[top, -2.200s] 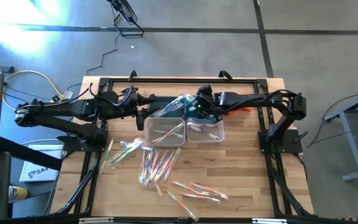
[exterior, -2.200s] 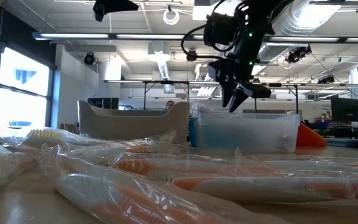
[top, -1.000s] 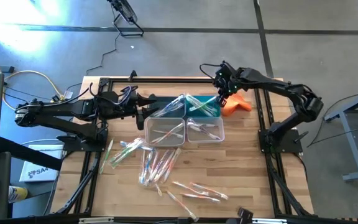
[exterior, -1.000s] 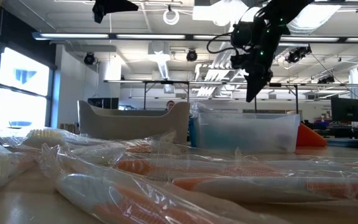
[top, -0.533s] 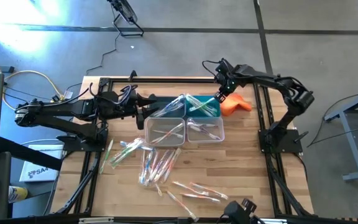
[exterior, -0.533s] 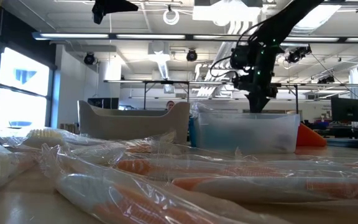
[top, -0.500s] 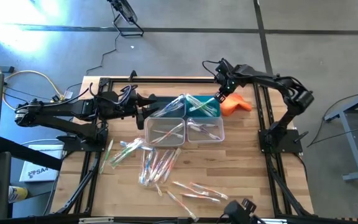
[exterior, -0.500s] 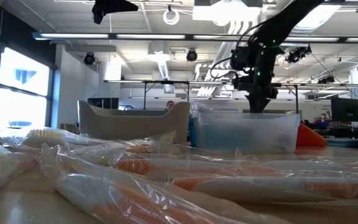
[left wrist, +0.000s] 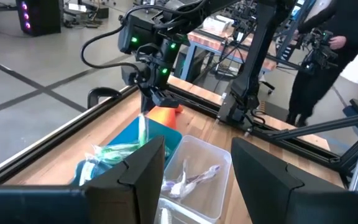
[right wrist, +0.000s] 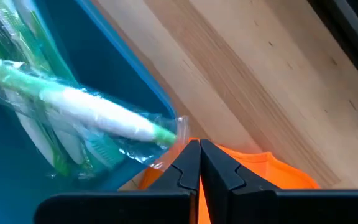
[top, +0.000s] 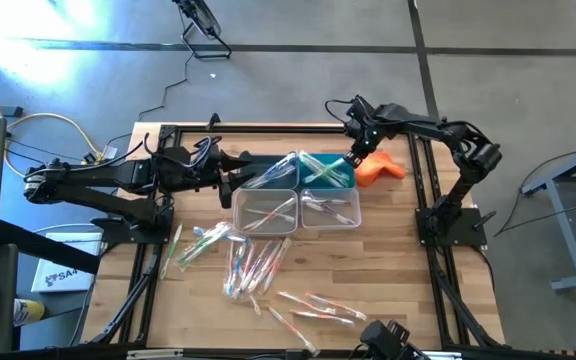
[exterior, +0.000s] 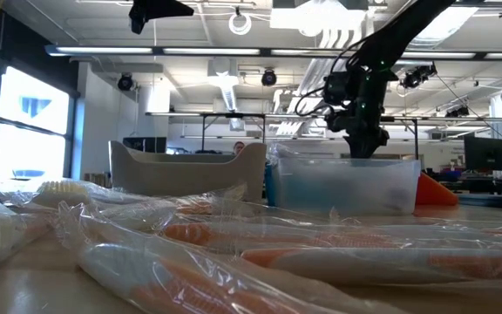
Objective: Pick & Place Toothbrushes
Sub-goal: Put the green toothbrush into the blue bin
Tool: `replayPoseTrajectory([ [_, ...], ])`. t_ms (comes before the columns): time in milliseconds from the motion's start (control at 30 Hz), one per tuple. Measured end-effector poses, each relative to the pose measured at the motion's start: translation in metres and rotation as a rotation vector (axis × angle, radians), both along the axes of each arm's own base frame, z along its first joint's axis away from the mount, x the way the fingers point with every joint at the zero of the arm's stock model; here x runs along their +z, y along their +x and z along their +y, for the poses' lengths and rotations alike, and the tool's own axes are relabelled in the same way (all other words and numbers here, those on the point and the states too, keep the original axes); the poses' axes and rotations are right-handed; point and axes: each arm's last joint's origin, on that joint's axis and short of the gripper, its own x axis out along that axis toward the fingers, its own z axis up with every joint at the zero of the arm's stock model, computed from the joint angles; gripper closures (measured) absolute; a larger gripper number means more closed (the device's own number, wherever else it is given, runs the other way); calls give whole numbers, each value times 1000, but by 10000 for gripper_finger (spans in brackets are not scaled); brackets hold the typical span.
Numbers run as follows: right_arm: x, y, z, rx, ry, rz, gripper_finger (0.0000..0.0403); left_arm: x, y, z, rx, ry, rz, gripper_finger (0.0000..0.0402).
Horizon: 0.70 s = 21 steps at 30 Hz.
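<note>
My right gripper (top: 351,158) stands at the far side of the table, pointing down over the right end of the blue bin (top: 320,172), shut and empty beside a green toothbrush (right wrist: 98,115) in a clear wrapper. More wrapped green toothbrushes (right wrist: 55,146) lie in that bin. My left gripper (left wrist: 197,174) hangs open and level above the table's far left (top: 230,182), with nothing between its fingers. Many wrapped toothbrushes (top: 248,262) lie loose on the wood nearer the front. My right gripper is at the end of the toothbrush's clear wrapper (right wrist: 179,127) with nothing between its two fingertips, coming from above and pointing steeply down. The toothbrush (left wrist: 143,127) lies with one end over the rim, slanting down into the blue bin, where its lower part rests among the others.
Two clear bins (top: 266,210) (top: 330,210) holding a few toothbrushes stand just in front of the blue one. An orange cloth (top: 378,168) lies right of the blue bin, under my right gripper's side. A black frame rail (top: 288,128) runs along the far edge.
My right gripper has come down toward the blue bin's right end and tipped steeper, and is now shut. The green toothbrush lies in the bin.
</note>
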Motion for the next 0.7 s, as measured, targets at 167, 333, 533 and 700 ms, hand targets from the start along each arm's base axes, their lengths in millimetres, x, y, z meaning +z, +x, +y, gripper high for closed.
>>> replayPoseTrajectory([
  [167,0,-1,1,5,1,6,400,0,0,0,0,0,1,220],
  [333,1,2,4,38,-4,8,400,0,0,0,0,0,1,220],
  [533,17,5,16,79,-44,-27,400,0,0,0,0,0,2,220],
  [700,33,5,26,126,-20,-124,400,0,0,0,0,0,3,220],
])
